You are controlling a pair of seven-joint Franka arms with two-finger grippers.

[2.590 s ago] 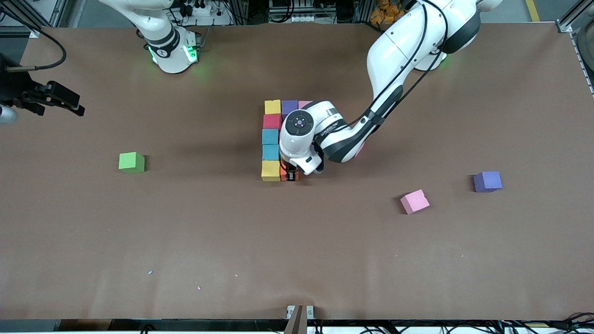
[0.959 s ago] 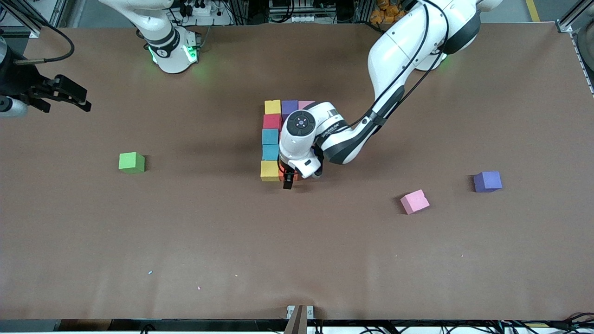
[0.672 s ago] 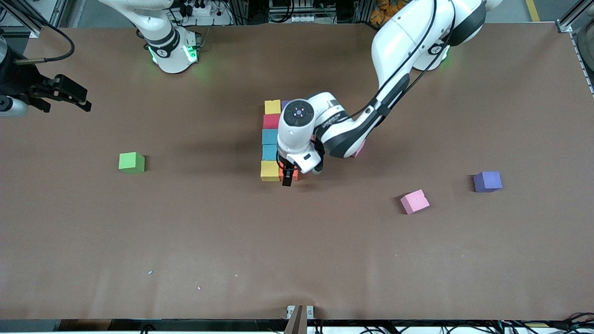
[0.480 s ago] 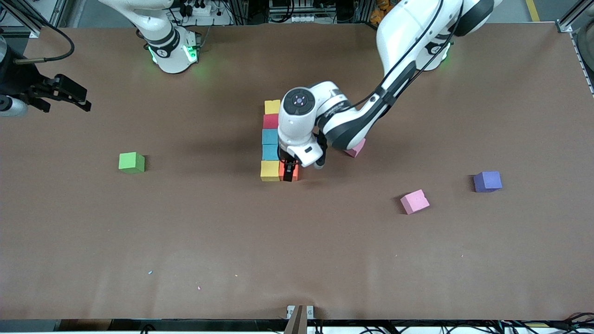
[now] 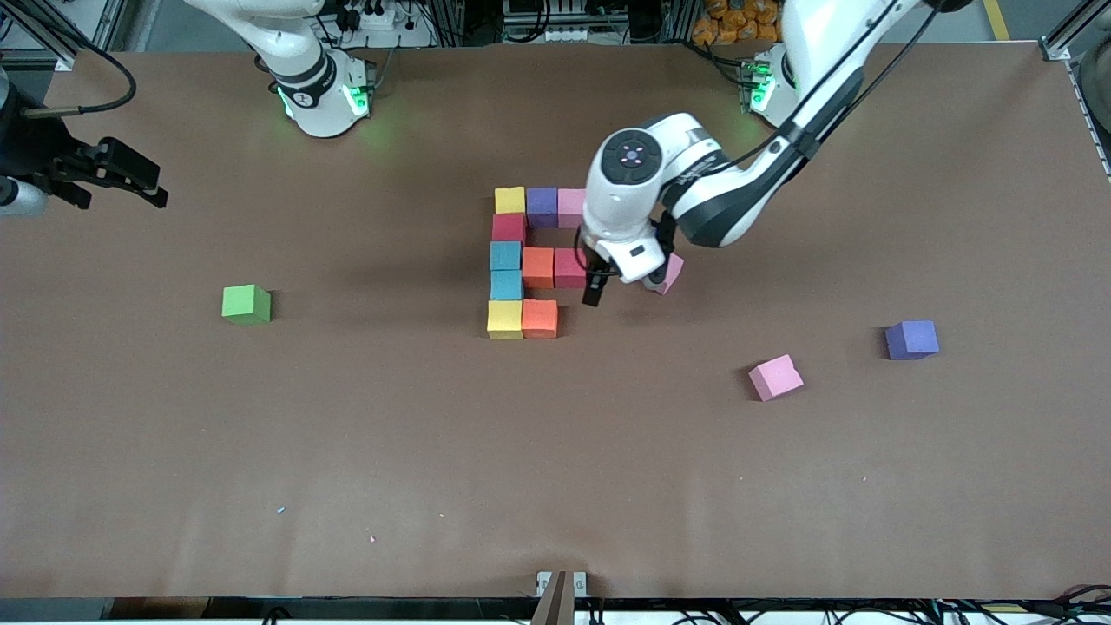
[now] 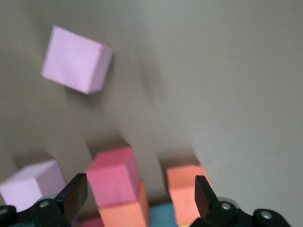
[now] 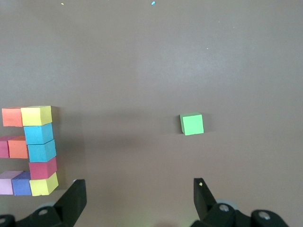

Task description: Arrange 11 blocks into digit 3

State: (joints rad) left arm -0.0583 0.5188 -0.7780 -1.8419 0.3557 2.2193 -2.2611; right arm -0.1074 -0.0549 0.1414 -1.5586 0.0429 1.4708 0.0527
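Note:
Ten blocks sit joined mid-table. A yellow (image 5: 509,200), a purple (image 5: 542,201) and a pink block (image 5: 570,207) form the row farthest from the front camera. A red (image 5: 509,227), two light blue (image 5: 505,269) and a yellow block (image 5: 505,319) form a column. An orange (image 5: 538,266) and a red block (image 5: 569,267) branch from its middle, and an orange block (image 5: 540,319) from its near end. My left gripper (image 5: 594,286) (image 6: 137,196) hangs open and empty over the table beside that red block (image 6: 113,175). My right gripper (image 5: 113,178) (image 7: 137,198) waits open.
A loose pink block (image 5: 671,274) (image 6: 75,66) lies partly under the left hand. Another pink block (image 5: 775,377) and a purple block (image 5: 911,339) lie loose toward the left arm's end. A green cube (image 5: 246,304) (image 7: 191,124) sits toward the right arm's end.
My left gripper has left the orange block beside the near yellow one, risen and moved toward the left arm's end, uncovering the middle blocks. The right arm has barely moved.

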